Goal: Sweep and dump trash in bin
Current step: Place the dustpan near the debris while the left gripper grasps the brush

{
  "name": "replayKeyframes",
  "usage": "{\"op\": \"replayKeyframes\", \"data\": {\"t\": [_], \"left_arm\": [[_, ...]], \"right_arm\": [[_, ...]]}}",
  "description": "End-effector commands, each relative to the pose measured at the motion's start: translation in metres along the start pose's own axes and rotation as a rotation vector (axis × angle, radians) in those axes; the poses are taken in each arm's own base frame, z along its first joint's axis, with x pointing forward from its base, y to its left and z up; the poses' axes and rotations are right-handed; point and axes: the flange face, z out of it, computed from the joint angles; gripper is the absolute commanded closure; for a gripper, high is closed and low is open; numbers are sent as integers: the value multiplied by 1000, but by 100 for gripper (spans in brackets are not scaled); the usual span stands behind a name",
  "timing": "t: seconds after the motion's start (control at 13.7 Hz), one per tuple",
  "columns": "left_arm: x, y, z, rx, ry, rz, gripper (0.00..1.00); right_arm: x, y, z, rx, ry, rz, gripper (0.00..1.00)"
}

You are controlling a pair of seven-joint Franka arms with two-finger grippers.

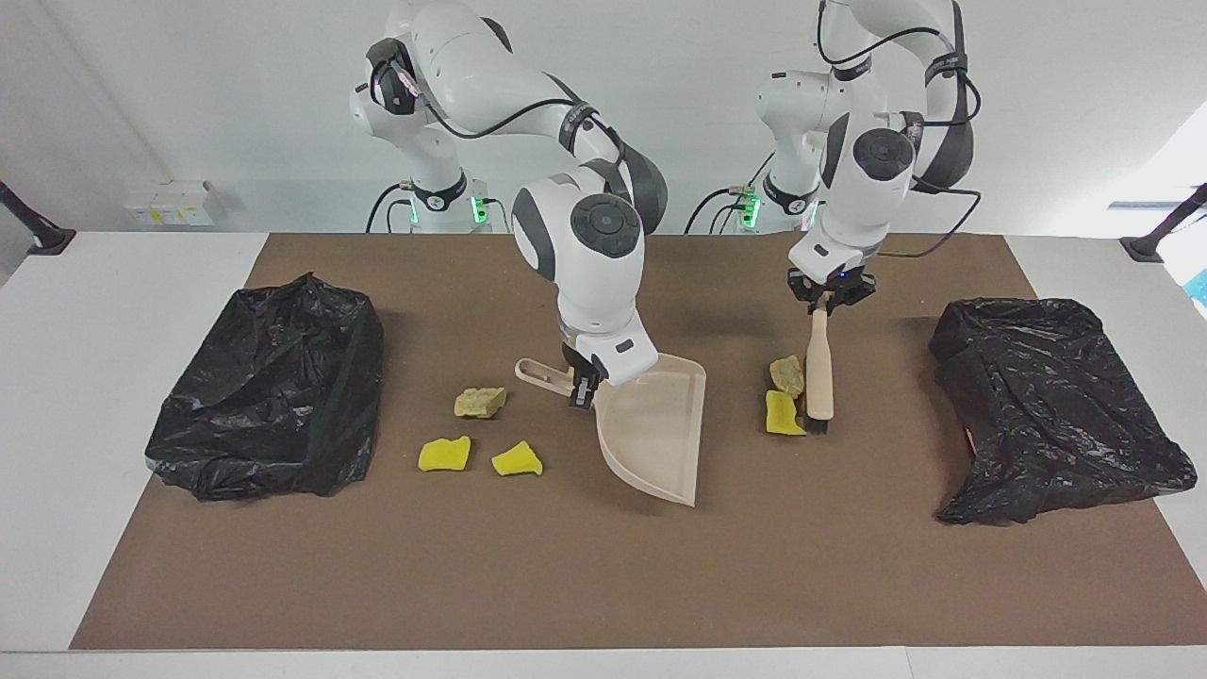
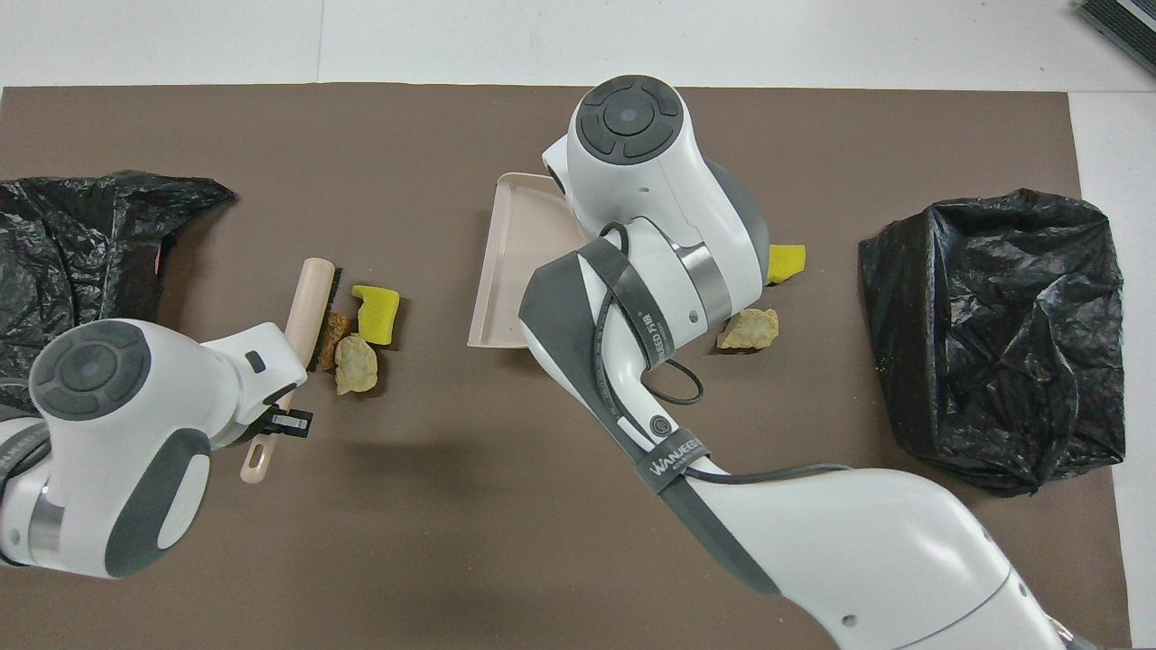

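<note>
Left gripper (image 1: pixel 826 300) clamps the brush (image 1: pixel 818 377) against three trash lumps (image 1: pixel 785 396); right gripper (image 1: pixel 585 382) grips the dustpan (image 1: pixel 655 424), three more chunks (image 1: pixel 481 403) beside it. Pan stands apart: a sweep could scatter them short.

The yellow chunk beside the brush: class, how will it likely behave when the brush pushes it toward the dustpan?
The yellow chunk looks foam-like, so it is probably light and slides easily. Its flat wedge faces suggest skidding or tumbling, not rolling. Touching the tan lump, it may nudge that along with the brush.
</note>
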Motion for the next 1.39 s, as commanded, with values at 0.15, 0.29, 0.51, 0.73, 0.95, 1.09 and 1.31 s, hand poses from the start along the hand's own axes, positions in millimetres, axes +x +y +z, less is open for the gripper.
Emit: {"op": "replayKeyframes", "data": {"t": [0.15,0.29,0.51,0.73,0.95,1.09,1.31], "left_arm": [[-1,-62,8,10,11,21,100],[-5,-61,17,6,-9,53,100],[-8,-45,41,3,-22,73,100],[-9,-28,45,4,-30,84,100],[-4,9,50,14,-37,-8,100],[-4,26,48,18,-33,-116,100],[-4,55,44,6,-25,-307,100]], "right_arm": [[16,-20,11,-22,-29,-135,100],[18,-19,20,-37,-23,-194,100],[20,-22,36,-24,-35,-230,100],[15,-19,51,-21,-33,-273,100],[29,-30,66,-20,-45,-289,100],[32,-31,67,-26,-41,-278,100],[32,-34,76,-26,-41,-282,100]]}}
